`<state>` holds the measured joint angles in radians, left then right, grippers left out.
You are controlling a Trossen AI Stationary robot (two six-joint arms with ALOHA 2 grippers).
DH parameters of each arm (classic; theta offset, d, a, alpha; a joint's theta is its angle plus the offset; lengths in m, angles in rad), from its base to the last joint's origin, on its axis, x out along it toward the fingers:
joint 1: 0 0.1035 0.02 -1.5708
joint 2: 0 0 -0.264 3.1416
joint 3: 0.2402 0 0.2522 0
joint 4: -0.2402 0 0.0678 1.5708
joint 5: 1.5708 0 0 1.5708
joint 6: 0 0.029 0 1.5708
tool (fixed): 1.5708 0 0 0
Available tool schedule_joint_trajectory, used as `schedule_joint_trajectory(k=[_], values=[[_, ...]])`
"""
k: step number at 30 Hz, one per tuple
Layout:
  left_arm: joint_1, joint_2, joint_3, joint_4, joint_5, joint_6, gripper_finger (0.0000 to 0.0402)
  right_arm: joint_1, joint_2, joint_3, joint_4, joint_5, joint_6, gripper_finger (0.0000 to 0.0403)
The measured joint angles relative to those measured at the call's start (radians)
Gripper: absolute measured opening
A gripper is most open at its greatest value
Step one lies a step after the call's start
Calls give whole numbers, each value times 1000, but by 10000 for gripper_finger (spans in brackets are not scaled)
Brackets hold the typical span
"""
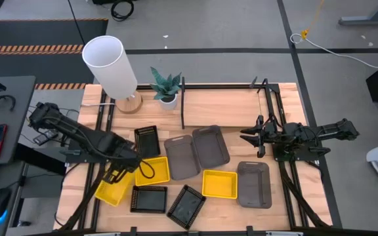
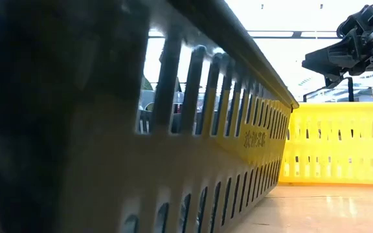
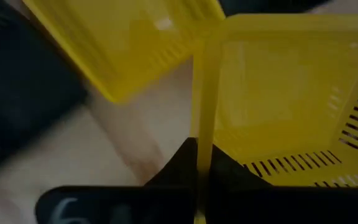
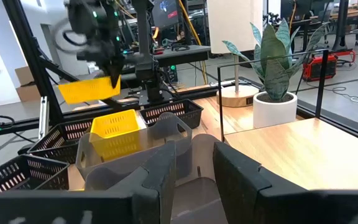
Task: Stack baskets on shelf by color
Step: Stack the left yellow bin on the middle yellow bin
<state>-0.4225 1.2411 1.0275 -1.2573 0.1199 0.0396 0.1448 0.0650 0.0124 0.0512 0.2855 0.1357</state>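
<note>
My left gripper (image 1: 118,172) is shut on a yellow basket (image 1: 112,187) near the table's front left, and the right wrist view shows that basket (image 4: 84,91) in the air. A second yellow basket (image 1: 153,169) lies flat just to its right, a third (image 1: 220,183) farther right. Grey baskets (image 1: 180,157) (image 1: 210,145) (image 1: 254,185) and black mesh baskets (image 1: 147,139) (image 1: 149,198) (image 1: 187,205) lie on the table. The shelf (image 1: 225,105) stands at the back. My right gripper (image 4: 194,180) hangs open and level beside the shelf's right posts, holding nothing. My left gripper pinches the top edge of one side wall (image 3: 202,134) of the yellow basket, one finger inside the basket and one outside. The fingers (image 3: 178,163) come from above, pointing down. The basket hangs tilted below them, lifted clear of the table.
A white cylindrical lamp (image 1: 112,67) and a potted plant (image 1: 167,86) stand at the table's back left, beside the shelf. A black slotted wall and a yellow one fill much of the low view. Bare wood shows on the shelf board and along the table's right edge.
</note>
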Motion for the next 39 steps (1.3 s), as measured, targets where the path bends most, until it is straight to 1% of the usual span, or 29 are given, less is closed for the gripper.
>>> schedule_joint_trajectory(k=[4,7,12,17,21,24,27,36,39], values=[[0,0,103,20,-149,154,6,0,0,0,0,0,0,113],[0,0,141,67,-268,284,5,0,0,0,0,0,0,113],[0,5,145,174,-396,403,7,0,0,0,0,0,0,113],[0,39,143,228,-515,517,7,0,0,0,0,0,0,113],[0,82,143,236,-536,614,7,0,0,0,0,0,0,113],[-8,120,143,240,-574,687,7,0,0,0,0,0,0,113],[-14,154,143,271,-584,752,7,0,0,0,0,-1,0,113],[-14,208,143,289,-558,884,7,0,0,0,1,-1,0,113],[-14,209,143,290,-536,889,7,0,0,0,4,-1,0,113]])
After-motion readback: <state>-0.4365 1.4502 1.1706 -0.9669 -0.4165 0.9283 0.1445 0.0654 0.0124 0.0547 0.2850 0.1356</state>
